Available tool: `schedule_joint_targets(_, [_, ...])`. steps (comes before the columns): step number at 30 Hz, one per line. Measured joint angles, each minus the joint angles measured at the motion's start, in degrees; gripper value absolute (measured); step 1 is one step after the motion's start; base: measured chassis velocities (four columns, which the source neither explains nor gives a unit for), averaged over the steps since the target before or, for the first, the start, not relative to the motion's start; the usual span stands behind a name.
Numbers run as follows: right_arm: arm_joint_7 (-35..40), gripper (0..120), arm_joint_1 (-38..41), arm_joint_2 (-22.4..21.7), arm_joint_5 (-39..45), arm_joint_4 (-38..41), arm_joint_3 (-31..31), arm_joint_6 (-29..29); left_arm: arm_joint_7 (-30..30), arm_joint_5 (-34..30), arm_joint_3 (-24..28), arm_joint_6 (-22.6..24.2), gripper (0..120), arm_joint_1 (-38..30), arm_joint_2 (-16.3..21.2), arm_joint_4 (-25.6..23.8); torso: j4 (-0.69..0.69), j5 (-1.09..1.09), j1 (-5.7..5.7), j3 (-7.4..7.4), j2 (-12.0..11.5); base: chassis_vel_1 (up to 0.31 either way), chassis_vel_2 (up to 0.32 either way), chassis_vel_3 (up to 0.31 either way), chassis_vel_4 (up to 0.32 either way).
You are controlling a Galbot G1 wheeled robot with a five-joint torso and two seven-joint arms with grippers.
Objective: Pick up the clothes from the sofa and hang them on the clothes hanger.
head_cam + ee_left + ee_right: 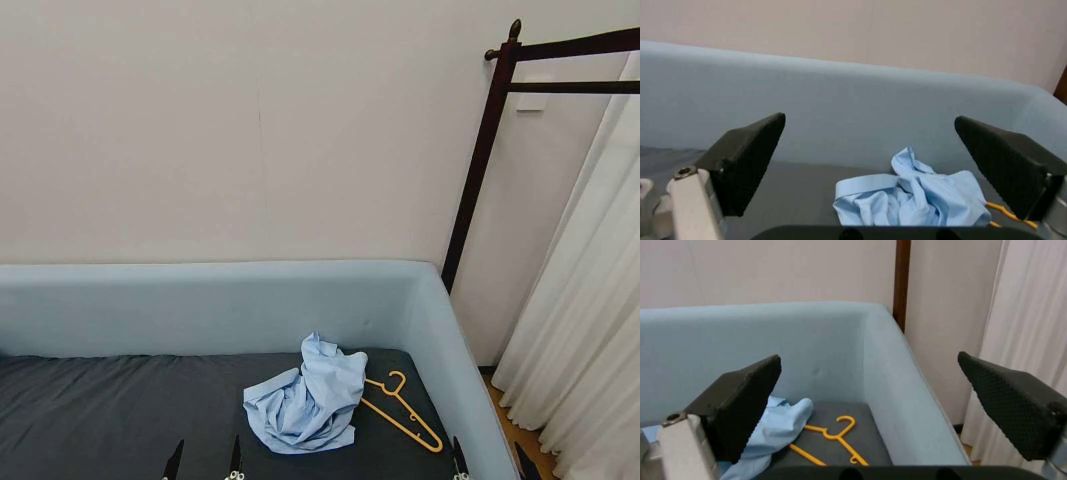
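Now | shirt [305, 398] on sofa [200, 300] | ahead, between left gripper [869, 118], right gripper [869, 356] | both spread

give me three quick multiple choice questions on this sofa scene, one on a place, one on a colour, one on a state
1. Where is the hanger? A) on the sofa seat, right of the garment B) atop the backrest C) on the armrest
2. What colour is the garment? A) white B) light blue C) red
3. How are the left gripper and right gripper? A) both open, empty B) both shut C) left shut on the garment
Answers: 1 A, it lies flat on the seat beside the garment; 2 B, the cloth is pale blue; 3 A, jaws spread wide, nothing between them.
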Motion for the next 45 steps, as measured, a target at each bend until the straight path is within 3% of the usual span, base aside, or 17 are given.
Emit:
schedule_joint_targets(6, [0.7, 100, 0.7, -1.5, 3.1, -0.1, 0.0, -2.4, 0.0, 0.2, 0.0, -0.4, 100, 0.2, -0.2, 0.5, 0.0, 0.0, 0.0, 0.0, 0.0, 0.0, 0.0, 0.0, 0.0])
schedule_joint_targets(10, [3.7, 100, 4.1, -8.6, 14.7, 0.1, -0.5, -13.0, -0.3, 0.6, -0.6, -1.6, 100, 1.0, -1.2, 1.5, 0.0, 0.0, 0.0, 0.0, 0.0, 0.0, 0.0, 0.0, 0.0])
schedule_joint_targets(11, [3.7, 100, 4.1, -8.6, 14.7, 0.1, -0.5, -13.0, -0.3, 0.6, -0.6, -1.6, 100, 1.0, -1.2, 1.5, 0.0, 0.0, 0.0, 0.0, 0.0, 0.0, 0.0, 0.0, 0.0])
schedule_joint_targets(15, [3.8, 100, 8.0, -17.0, 24.0, -1.9, 0.3, -18.3, -0.3, 0.3, -0.1, -1.6, 100, 0.8, -0.5, 2.4, 0.02, 0.02, 0.0, 0.0, 0.0, 0.0, 0.0, 0.0, 0.0])
schedule_joint_targets(16, [3.8, 100, 8.0, -17.0, 24.0, -1.9, 0.3, -18.3, -0.3, 0.3, -0.1, -1.6, 100, 0.8, -0.5, 2.4, 0.02, 0.02, 0.0, 0.0, 0.0, 0.0, 0.0, 0.0, 0.0])
schedule_joint_targets(18, [3.5, 100, 10.2, -20.7, 26.4, -3.8, 0.0, -20.1, -0.2, 0.2, 0.3, -1.3, 100, 0.9, 0.1, 2.9, -0.04, 0.0, 0.0, 0.0, 0.0, 0.0, 0.0, 0.0, 0.0])
schedule_joint_targets(21, [3.4, 100, 16.6, -26.2, 29.0, -6.9, -3.6, -23.4, -0.5, 0.3, -0.1, -2.1, 100, 3.1, -0.8, 3.1, 0.0, 0.01, 0.0, 0.01, 0.0, 0.0, 0.0, 0.0, 0.0])
schedule_joint_targets(23, [3.5, 100, 19.0, -27.5, 29.8, -7.9, -5.2, -24.4, -0.7, 0.4, -0.3, -2.5, 100, 3.8, -1.2, 3.2, 0.01, 0.01, 0.0, 0.0, 0.0, 0.0, 0.0, 0.0, 0.0])
schedule_joint_targets(26, [4.1, 100, 27.5, -30.8, 31.2, -11.4, -12.9, -27.2, -1.3, 0.7, -0.8, -3.8, 100, 6.1, -2.2, 3.6, 0.01, 0.01, 0.01, 0.01, 0.0, 0.0, 0.0, 0.0, 0.0])
schedule_joint_targets(27, [4.1, 100, 27.5, -30.8, 31.2, -11.4, -12.9, -27.2, -1.3, 0.7, -0.8, -3.8, 100, 6.1, -2.2, 3.6, 0.01, 0.01, 0.01, 0.01, 0.0, 0.0, 0.0, 0.0, 0.0])
schedule_joint_targets(29, [4.3, 100, 34.5, -32.2, 33.6, -14.1, -20.4, -30.0, -1.7, 0.9, -1.1, -4.6, 100, 7.1, -2.7, 4.0, 0.01, 0.01, 0.0, 0.01, 0.0, 0.0, 0.0, 0.0, 0.0])
schedule_joint_targets(30, [4.6, 100, 38.3, -32.5, 34.8, -15.7, -24.1, -31.0, -1.9, 1.1, -1.4, -5.0, 100, 7.5, -3.0, 4.2, -0.01, 0.0, 0.0, 0.01, 0.0, 0.0, 0.0, 0.0, 0.0])
schedule_joint_targets(31, [4.6, 100, 38.3, -32.5, 34.8, -15.7, -24.1, -31.0, -1.9, 1.1, -1.4, -5.0, 100, 7.5, -3.0, 4.2, -0.01, 0.0, 0.0, 0.01, 0.0, 0.0, 0.0, 0.0, 0.0])
schedule_joint_targets(35, [5.6, 100, 51.5, -30.9, 39.9, -22.1, -39.2, -34.6, -2.3, 1.2, -2.0, -6.1, 100, 8.9, -4.4, 4.7, 0.01, 0.0, 0.01, 0.01, 0.0, 0.0, 0.0, 0.0, 0.0])
schedule_joint_targets(36, [5.6, 100, 51.5, -30.9, 39.9, -22.1, -39.2, -34.6, -2.3, 1.2, -2.0, -6.1, 100, 8.9, -4.4, 4.7, 0.01, 0.0, 0.01, 0.01, 0.0, 0.0, 0.0, 0.0, 0.0])
schedule_joint_targets(40, [4.8, 100, 62.7, -24.6, 39.8, -30.5, -50.3, -36.3, -2.4, 1.2, -2.7, -7.1, 100, 10.7, -5.9, 5.0, 0.02, -0.01, 0.01, 0.01, 0.0, 0.0, 0.0, 0.0, 0.0])
schedule_joint_targets(45, [1.4, 100, 68.0, -19.9, 34.1, -39.6, -54.9, -34.7, -2.6, 1.2, -3.1, -8.1, 100, 11.5, -6.8, 5.2, 0.02, -0.02, 0.01, 0.01, 0.0, 0.0, 0.0, 0.0, 0.0])
